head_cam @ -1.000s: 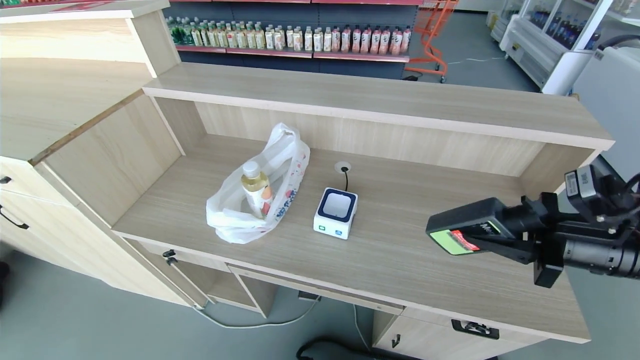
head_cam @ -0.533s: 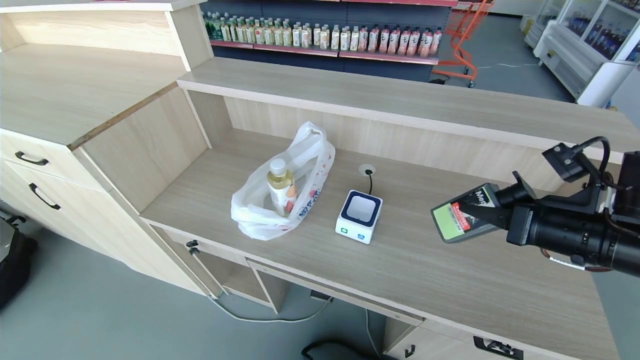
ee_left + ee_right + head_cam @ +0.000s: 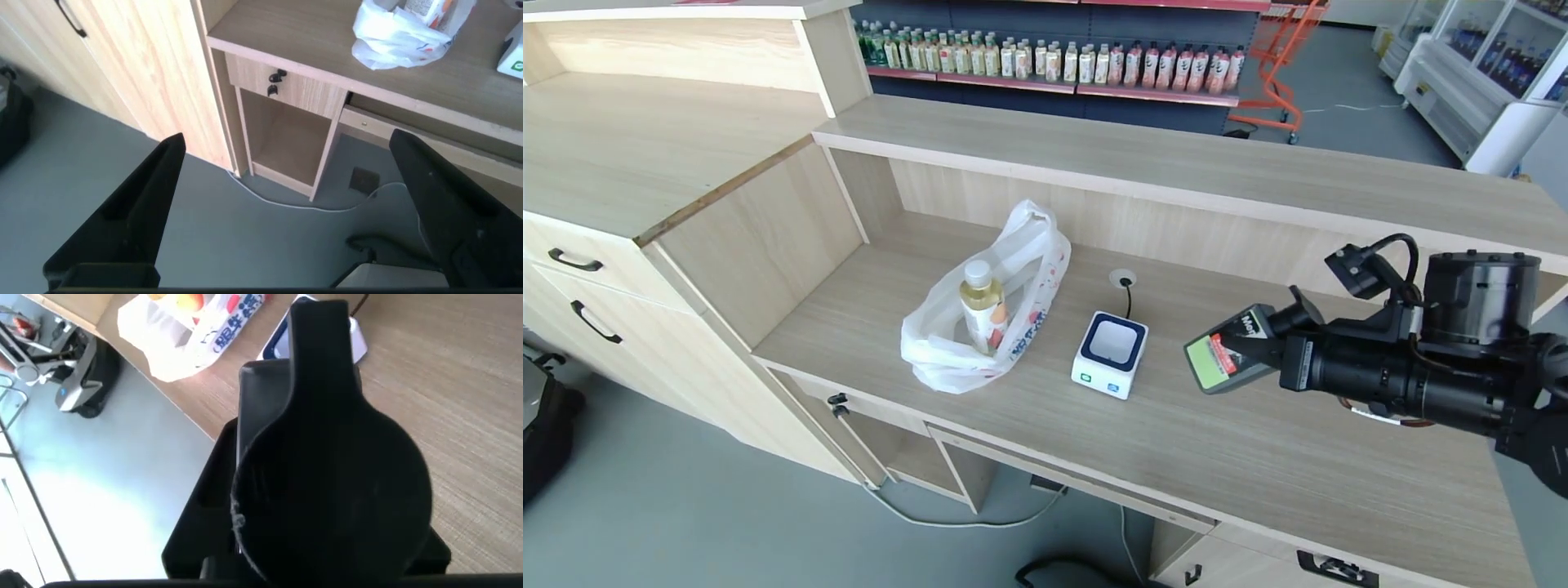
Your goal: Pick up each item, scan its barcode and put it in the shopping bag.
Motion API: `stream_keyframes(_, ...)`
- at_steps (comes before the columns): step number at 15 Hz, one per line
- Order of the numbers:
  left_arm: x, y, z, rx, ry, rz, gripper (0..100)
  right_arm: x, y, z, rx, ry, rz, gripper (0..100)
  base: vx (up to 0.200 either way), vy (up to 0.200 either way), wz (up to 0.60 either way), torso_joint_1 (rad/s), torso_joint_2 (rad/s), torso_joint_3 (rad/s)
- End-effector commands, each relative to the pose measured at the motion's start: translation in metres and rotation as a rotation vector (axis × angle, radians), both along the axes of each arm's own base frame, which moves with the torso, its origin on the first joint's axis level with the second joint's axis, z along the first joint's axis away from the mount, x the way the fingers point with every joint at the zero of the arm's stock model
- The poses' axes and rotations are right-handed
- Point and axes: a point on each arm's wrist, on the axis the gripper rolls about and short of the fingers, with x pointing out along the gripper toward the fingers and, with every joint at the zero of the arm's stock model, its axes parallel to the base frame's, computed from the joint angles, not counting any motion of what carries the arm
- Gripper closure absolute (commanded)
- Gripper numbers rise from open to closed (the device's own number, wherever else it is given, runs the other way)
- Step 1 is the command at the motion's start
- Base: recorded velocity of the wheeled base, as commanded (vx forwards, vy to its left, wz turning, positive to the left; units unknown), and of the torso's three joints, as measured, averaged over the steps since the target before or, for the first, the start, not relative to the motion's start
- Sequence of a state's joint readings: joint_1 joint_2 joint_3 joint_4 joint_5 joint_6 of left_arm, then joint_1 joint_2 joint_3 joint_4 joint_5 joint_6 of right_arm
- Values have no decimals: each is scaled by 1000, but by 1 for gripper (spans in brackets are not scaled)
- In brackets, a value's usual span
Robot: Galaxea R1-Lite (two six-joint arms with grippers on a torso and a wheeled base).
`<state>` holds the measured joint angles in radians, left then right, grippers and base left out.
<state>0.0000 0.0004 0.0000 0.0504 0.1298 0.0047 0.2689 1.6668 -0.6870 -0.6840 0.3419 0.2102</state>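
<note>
Right gripper (image 3: 1262,343) fingers clamped on dark box (image 3: 1217,361), box rear hidden between them, barcode not discernible. Box in air above counter (image 3: 1176,445), right of scanner (image 3: 1109,354). Left gripper (image 3: 288,139) fingers spread wide, holding nothing. Bottle (image 3: 982,314) upright in shopping bag (image 3: 1033,245)

Dark green-labelled box (image 3: 1227,361) aloft right of white scanner (image 3: 1109,354), white shopping bag (image 3: 931,347) holding upright bottle (image 3: 982,314)
</note>
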Motion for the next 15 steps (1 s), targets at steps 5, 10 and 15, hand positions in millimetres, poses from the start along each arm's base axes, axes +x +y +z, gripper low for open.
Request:
stream_keyframes(5, 0, 0, 0, 0, 0, 1, 0, 78, 40, -52, -33, 67, 7, 100, 0, 0, 0, 0, 0, 0)
stream_keyframes(10, 0, 0, 0, 0, 0, 1, 0, 105, 63, -59, -13, 40, 36, 100, 0, 0, 0, 0, 0, 0)
stream_keyframes(15, 0, 0, 0, 0, 0, 1, 0, 119, 83, -63, 39, 50, 47, 100, 0, 0, 0, 0, 0, 0)
